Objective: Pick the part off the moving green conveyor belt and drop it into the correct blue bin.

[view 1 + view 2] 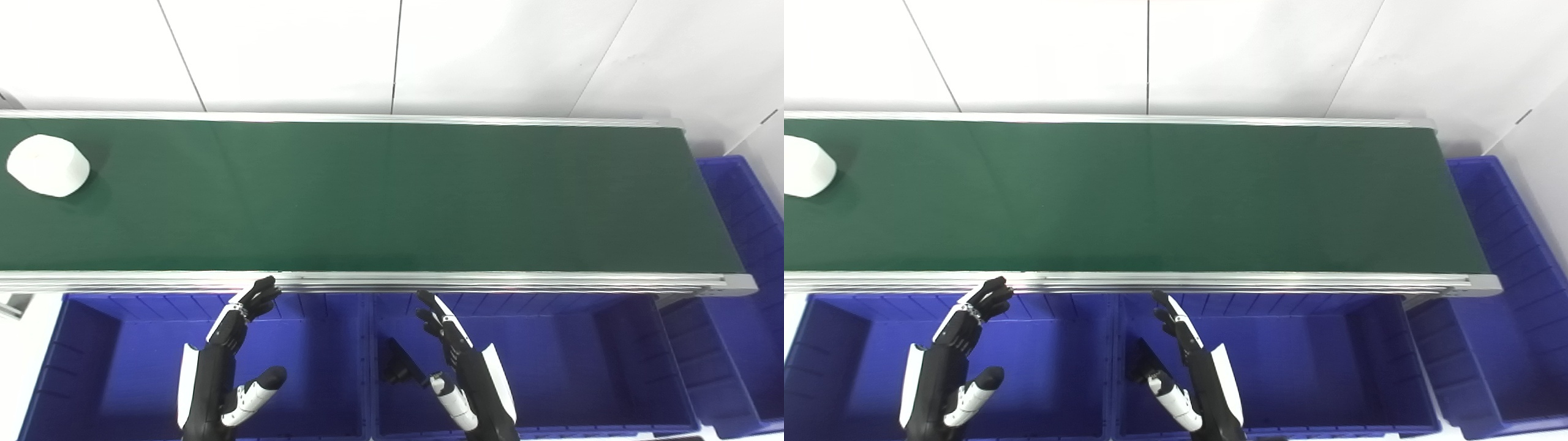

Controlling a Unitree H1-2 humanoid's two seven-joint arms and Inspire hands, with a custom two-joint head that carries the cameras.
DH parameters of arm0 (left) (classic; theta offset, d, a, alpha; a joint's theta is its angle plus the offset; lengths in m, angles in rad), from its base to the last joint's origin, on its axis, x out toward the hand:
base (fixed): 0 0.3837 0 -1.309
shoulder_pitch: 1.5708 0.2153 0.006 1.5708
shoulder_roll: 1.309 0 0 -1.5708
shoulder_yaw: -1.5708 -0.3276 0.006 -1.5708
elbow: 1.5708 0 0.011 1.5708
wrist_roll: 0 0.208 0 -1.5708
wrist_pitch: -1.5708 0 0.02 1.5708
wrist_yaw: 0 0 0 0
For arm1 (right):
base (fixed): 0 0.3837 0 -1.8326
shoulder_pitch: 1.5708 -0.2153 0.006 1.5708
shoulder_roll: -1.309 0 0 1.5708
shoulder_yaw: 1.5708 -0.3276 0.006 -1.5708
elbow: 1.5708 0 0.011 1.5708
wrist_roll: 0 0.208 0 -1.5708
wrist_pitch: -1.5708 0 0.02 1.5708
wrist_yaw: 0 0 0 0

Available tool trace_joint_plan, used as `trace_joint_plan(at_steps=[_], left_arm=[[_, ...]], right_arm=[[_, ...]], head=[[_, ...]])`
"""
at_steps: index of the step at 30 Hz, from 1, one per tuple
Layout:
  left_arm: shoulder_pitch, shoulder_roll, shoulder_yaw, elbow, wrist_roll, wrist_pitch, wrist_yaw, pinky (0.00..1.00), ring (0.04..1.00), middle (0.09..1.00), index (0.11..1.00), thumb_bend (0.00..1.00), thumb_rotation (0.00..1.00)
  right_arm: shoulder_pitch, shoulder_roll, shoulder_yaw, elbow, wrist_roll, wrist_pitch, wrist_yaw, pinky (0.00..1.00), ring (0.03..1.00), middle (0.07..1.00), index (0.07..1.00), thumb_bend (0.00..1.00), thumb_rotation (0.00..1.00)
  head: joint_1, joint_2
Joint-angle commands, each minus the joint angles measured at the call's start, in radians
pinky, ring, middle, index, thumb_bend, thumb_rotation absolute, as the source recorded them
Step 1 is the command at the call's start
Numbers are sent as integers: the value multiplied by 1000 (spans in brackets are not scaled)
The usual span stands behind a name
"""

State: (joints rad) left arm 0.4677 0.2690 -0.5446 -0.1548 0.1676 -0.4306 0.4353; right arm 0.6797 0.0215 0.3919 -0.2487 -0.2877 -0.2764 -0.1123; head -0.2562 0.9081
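Note:
A white rounded part (48, 165) lies on the green conveyor belt (380, 196) at its far left end. My left hand (229, 361) hovers open over the left blue bin (86, 367), fingertips near the belt's front rail. My right hand (459, 367) hovers open over the middle blue bin (551, 355). Both hands are empty and far from the part. A small black piece (399, 364) lies in the middle bin beside my right hand.
A third blue bin (744, 245) stands past the belt's right end. An aluminium rail (490, 283) runs along the belt's front edge above the bins. A white wall (392, 55) rises behind the belt.

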Motion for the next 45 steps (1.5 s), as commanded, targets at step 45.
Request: trace_joint_plan(at_steps=[45], left_arm=[[74,-161,235,-16,-149,-39,-418,927,949,949,945,763,915]], right_arm=[[3,11,-33,16,28,-110,-47,1000,997,1000,1000,934,1000]], head=[[118,-88]])
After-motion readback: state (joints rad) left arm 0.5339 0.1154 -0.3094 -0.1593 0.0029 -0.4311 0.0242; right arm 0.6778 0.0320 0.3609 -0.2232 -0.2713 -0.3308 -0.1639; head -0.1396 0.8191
